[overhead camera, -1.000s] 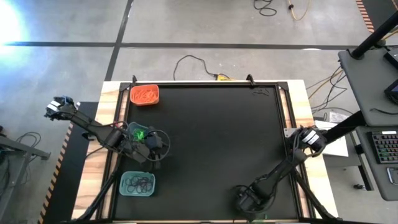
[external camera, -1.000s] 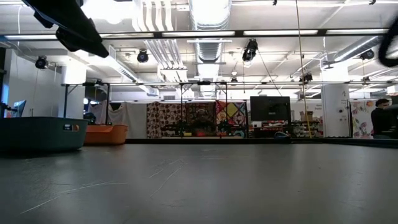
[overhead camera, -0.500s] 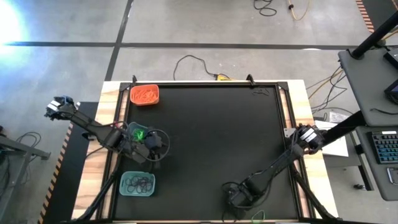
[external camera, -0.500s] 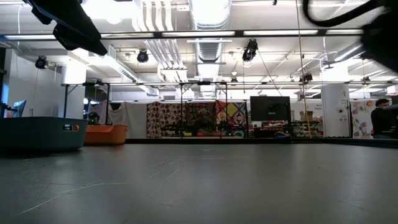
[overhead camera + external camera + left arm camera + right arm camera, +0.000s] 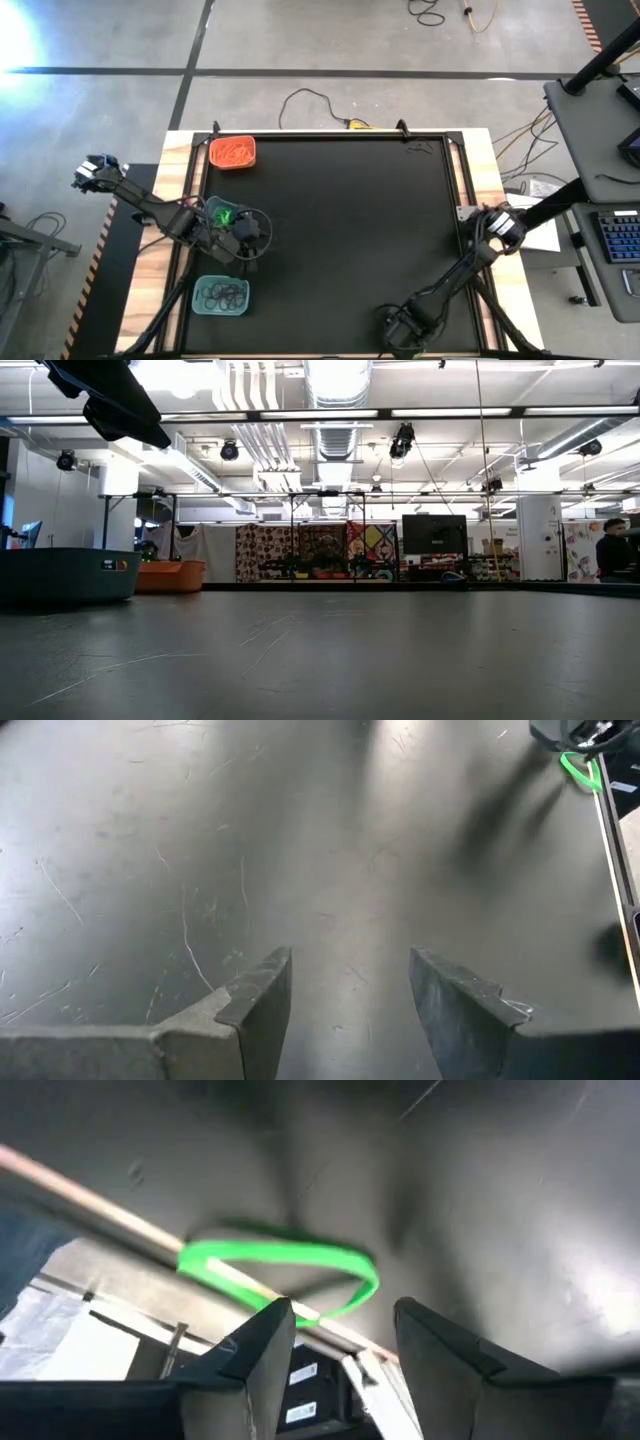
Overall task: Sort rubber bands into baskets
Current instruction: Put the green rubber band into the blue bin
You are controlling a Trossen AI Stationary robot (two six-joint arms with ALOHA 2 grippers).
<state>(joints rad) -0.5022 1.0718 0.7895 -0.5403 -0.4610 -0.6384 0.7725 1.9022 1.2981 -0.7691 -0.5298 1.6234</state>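
Note:
Three baskets stand along the mat's left side: an orange one (image 5: 232, 152) with orange bands, a teal one (image 5: 222, 213) with green bands and a teal one (image 5: 221, 295) with black bands. My left gripper (image 5: 248, 240) hovers open and empty beside the middle basket (image 5: 350, 980). My right gripper (image 5: 400, 330) is at the mat's near edge, open (image 5: 335, 1330). A green rubber band (image 5: 280, 1270) lies just ahead of its fingertips, across the mat's border rail. My right gripper's fingers slant down at the mat's near edge. One fingertip (image 5: 275, 1320) stands right at the band's nearer side (image 5: 305, 1314). I cannot tell whether it touches the band.
A metal rail (image 5: 120, 1220) and the wooden table border (image 5: 480, 200) frame the black mat (image 5: 350, 230). The left wrist view shows the green band (image 5: 580, 770) far off beside my right arm. A person (image 5: 610, 550) stands in the room behind.
My right gripper swung a little toward the table's left along the near edge, then came back toward the right. My left arm has kept still.

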